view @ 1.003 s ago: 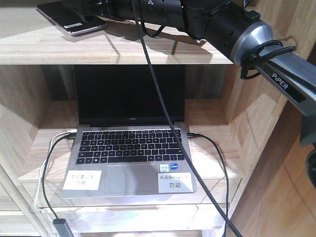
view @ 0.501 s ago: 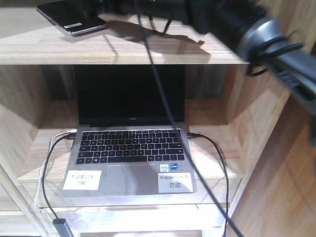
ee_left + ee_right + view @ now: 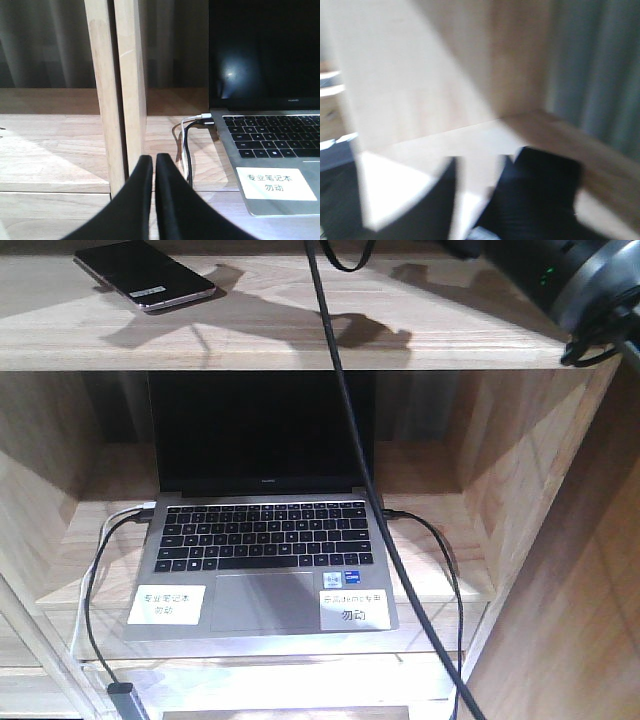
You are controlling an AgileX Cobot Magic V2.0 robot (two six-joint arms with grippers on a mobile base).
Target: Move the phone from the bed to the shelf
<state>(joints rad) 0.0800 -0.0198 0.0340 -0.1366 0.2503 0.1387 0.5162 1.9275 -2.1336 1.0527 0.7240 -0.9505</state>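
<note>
The black phone (image 3: 145,275) lies flat on the top board of the pale wood shelf (image 3: 300,340), at its far left, with nothing touching it. In the blurred right wrist view a dark slab that looks like the phone (image 3: 550,190) lies just right of my right gripper (image 3: 479,165). That gripper is open, with bare board showing between its fingers. Only the right arm's wrist (image 3: 570,275) shows in the front view, at the top right. My left gripper (image 3: 152,161) is shut on nothing, low in front of a shelf upright (image 3: 117,100). The bed is out of view.
An open grey laptop (image 3: 262,540) sits in the compartment below the phone, with black and white cables (image 3: 95,570) plugged into both sides. A black arm cable (image 3: 360,470) hangs across the laptop. The right shelf wall (image 3: 530,470) stands close by.
My right arm has pulled back up and to the right, away from the phone. The phone stays lying on the top board. The left gripper's earlier position is not shown.
</note>
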